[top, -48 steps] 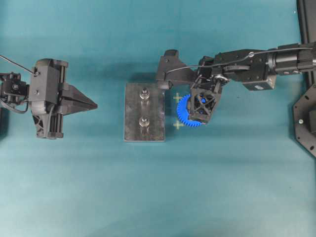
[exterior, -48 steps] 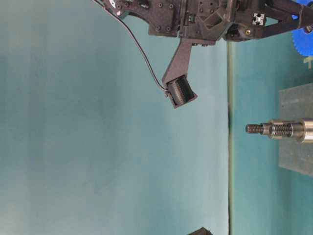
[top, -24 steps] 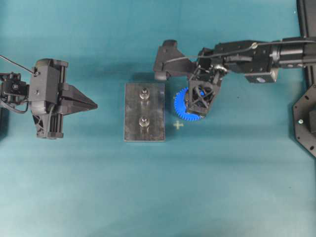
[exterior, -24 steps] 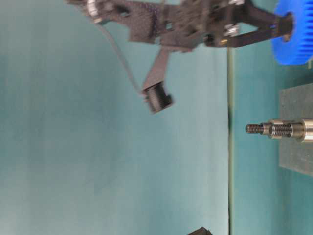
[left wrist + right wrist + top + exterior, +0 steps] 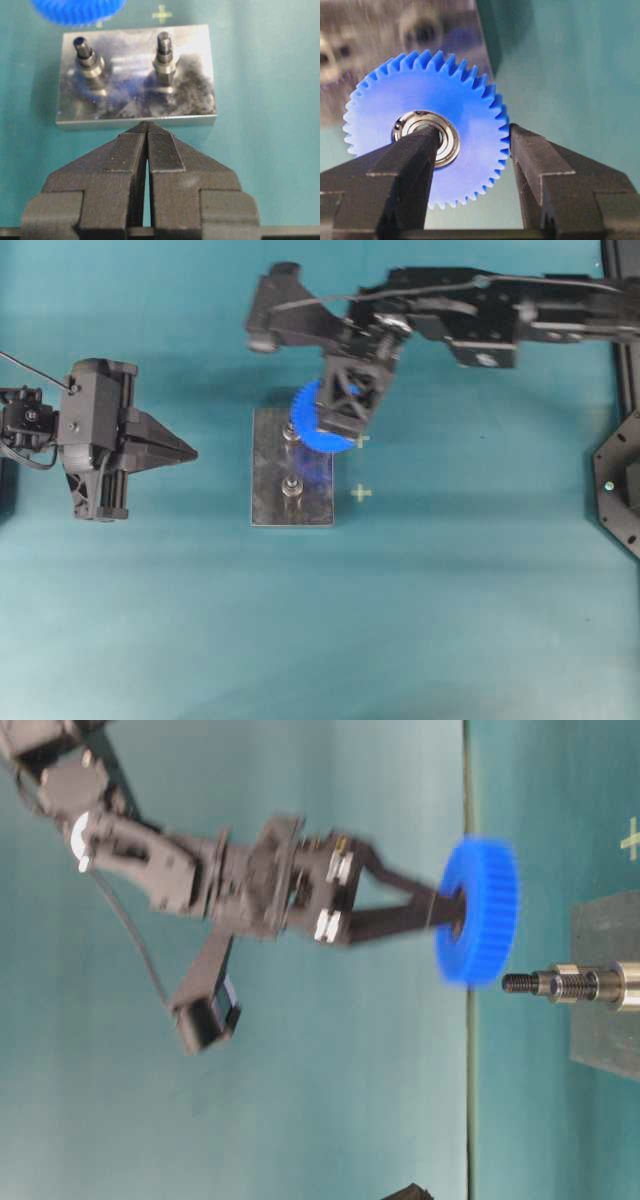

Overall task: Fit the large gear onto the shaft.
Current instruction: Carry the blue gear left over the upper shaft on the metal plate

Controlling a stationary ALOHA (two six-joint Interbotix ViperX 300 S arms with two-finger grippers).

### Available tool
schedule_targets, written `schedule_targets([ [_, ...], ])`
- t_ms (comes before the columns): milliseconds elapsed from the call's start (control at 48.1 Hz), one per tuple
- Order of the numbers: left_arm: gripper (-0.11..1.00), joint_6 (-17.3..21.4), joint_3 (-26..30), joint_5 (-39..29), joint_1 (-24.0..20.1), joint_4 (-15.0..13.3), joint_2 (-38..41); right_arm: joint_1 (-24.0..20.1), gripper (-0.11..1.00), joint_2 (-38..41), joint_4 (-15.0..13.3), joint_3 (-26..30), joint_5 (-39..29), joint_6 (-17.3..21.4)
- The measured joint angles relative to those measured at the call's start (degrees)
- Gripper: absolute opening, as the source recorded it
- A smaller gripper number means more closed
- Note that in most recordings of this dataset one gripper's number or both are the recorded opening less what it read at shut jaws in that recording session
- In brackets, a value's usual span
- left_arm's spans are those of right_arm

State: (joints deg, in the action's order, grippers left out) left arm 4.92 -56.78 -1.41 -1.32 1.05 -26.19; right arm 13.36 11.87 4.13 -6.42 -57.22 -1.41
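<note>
The large gear, bright blue with a silver bearing hub, hangs in the air over the far end of the grey plate. My right gripper is shut on it, one finger in the hub bore and the other finger against the teeth. In the table-level view the gear floats just off the shaft's threaded tip, a little to one side. The shaft stands bare, and shows in the overhead view at the gear's edge. My left gripper is shut and empty, left of the plate.
The twin peg stands farther down the plate, also bare. A yellow cross mark lies on the teal table right of the plate. A black frame runs along the right edge.
My right arm has carried the gear up off the table and leftward, from beside the plate to above the plate's far end. The left arm has not moved.
</note>
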Motion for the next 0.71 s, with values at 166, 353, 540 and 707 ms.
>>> schedule_targets([
  [166, 0.0, 0.0, 0.0, 0.0, 0.0, 0.0, -0.09, -0.09, 0.5, 2.9, 0.09, 5.1, -2.37, -0.09],
  [353, 0.0, 0.0, -0.09, 0.0, 0.0, 0.0, 0.0, -1.05, 0.5, 5.19, 0.26, 7.29, -2.72, -0.35],
  [540, 0.0, 0.0, -0.09, 0.0, 0.0, 0.0, 0.0, -1.67, 0.5, 6.59, 0.35, 7.73, -2.64, -0.44],
  [707, 0.0, 0.0, -0.09, 0.09, 0.0, 0.0, 0.0, -1.41, 0.5, 7.38, 0.26, 8.09, -1.67, -0.44],
])
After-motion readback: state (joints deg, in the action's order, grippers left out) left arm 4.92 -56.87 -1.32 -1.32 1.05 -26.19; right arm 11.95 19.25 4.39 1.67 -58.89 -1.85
